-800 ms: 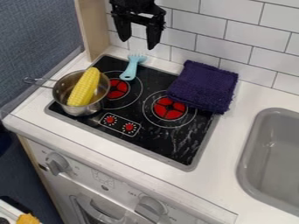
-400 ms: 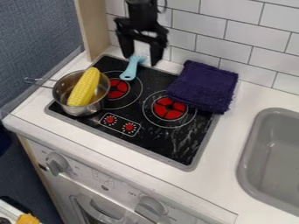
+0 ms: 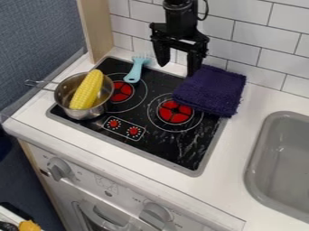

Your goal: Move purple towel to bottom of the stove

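The black gripper (image 3: 177, 70) hangs open over the back of the stove, its fingers pointing down with nothing between them. Its right finger is at the upper left edge of the purple towel (image 3: 211, 91) and hides a bit of it; whether they touch I cannot tell. Folded, the towel lies over the back right corner of the black stove (image 3: 175, 151), partly on the white counter behind and to the right.
A metal pot (image 3: 66, 92) holding a yellow corn cob (image 3: 88, 90) stands on the stove's left side. A light blue fork-like utensil (image 3: 134, 71) lies at the back. The grey sink (image 3: 280, 158) is at the right, and a tiled wall (image 3: 253, 31) rises behind.
The gripper has come down and to the right, from above the blue utensil to beside the towel. Towel, pot and corn have stayed put.
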